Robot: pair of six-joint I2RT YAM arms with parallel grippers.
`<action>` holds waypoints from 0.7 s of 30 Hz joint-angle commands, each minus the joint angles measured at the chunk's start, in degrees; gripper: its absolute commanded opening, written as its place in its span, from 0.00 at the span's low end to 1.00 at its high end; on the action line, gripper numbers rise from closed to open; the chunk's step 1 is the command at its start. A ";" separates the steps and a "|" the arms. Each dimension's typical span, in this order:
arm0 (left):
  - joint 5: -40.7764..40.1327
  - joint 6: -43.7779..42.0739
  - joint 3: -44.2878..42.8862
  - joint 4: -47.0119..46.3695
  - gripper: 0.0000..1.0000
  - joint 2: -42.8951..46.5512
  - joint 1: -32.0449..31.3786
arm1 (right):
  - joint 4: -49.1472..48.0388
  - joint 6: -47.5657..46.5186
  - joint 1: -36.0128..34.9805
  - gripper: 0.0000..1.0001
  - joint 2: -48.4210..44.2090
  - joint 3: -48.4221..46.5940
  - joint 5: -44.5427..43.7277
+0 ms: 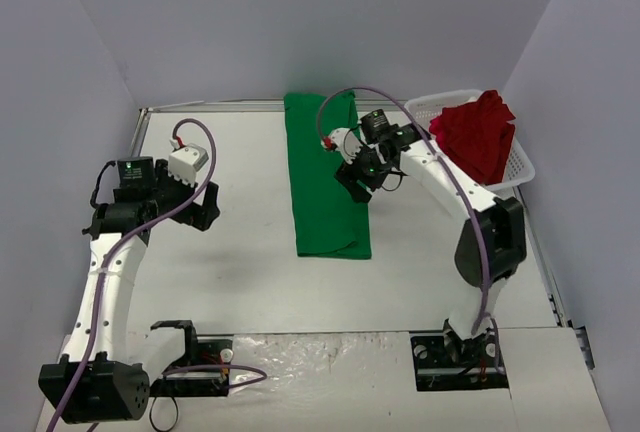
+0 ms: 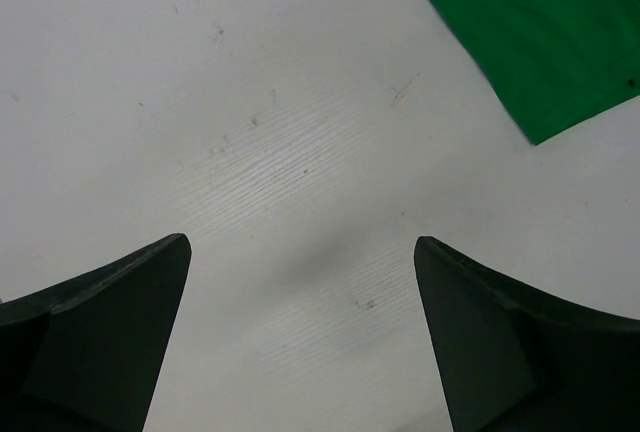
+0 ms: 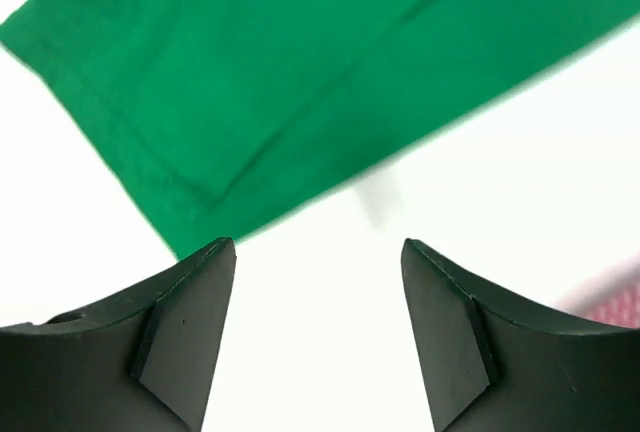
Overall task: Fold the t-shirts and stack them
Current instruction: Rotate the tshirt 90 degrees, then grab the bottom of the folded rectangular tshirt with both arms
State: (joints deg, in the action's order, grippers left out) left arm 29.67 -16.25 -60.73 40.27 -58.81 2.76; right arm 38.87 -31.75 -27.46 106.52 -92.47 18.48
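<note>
The green t-shirt (image 1: pixel 325 177) lies folded into a long narrow strip down the middle of the table. It also shows in the right wrist view (image 3: pixel 300 72) and at the top right of the left wrist view (image 2: pixel 540 32). The red t-shirt (image 1: pixel 478 135) lies crumpled in the white basket (image 1: pixel 520 167) at the back right. My right gripper (image 1: pixel 352 180) is open and empty, hovering over the strip's right edge; in its wrist view (image 3: pixel 318 252) bare table lies between the jaws. My left gripper (image 1: pixel 203 210) is open and empty over bare table left of the shirt, as its wrist view (image 2: pixel 300 252) shows.
Grey walls close in the table at the back and both sides. The white table (image 1: pixel 240 282) shows bare surface left of and in front of the green strip. Purple cables (image 1: pixel 440 167) run along both arms.
</note>
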 commanded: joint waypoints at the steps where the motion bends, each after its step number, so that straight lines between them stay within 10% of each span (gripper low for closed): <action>1: 0.03 -1.32 -2.29 2.00 0.94 1.59 0.31 | 2.79 0.81 1.10 0.63 -6.84 5.53 -1.33; 10: 1.36 -4.48 0.43 4.81 0.94 1.24 -1.00 | -0.64 5.21 8.64 0.52 -24.75 23.90 -0.03; 21: -13.84 -11.52 3.95 -3.79 0.94 -8.33 -22.79 | -9.50 7.05 22.08 0.54 -29.27 31.11 8.92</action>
State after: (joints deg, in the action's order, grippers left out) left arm 22.11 -24.45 -56.71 40.99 -64.82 -16.58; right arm 33.10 -26.48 -9.87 76.25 -63.22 22.61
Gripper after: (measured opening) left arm 0.945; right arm 0.544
